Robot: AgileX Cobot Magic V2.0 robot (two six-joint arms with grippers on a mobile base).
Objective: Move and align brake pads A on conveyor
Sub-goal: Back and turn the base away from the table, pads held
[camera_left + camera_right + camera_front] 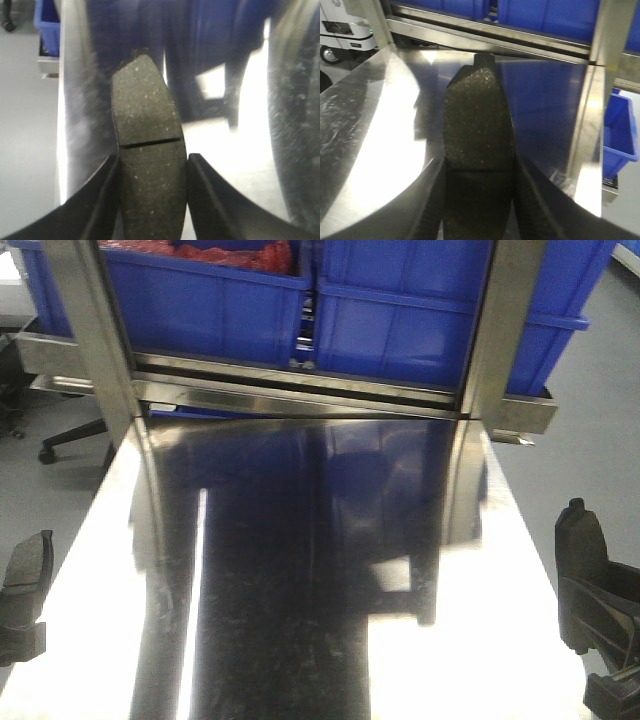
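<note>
Polished steel table (300,600); blue bins (220,302), one with red contents (235,252). Our left gripper (153,159) clamps gritty brake pad (145,105); right gripper (480,165), second brake pad (477,110).

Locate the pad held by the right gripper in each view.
Front: the pad is at the right edge, low, beside the table.
Left wrist: not in it; the one there is a second pad, in the left gripper.
Right wrist: centre, clamped in the right gripper.
Shared landmark: the shiny steel table, in all three views.

Bins (220,290) behind table (300,590), brake pads (585,550) at either side
</note>
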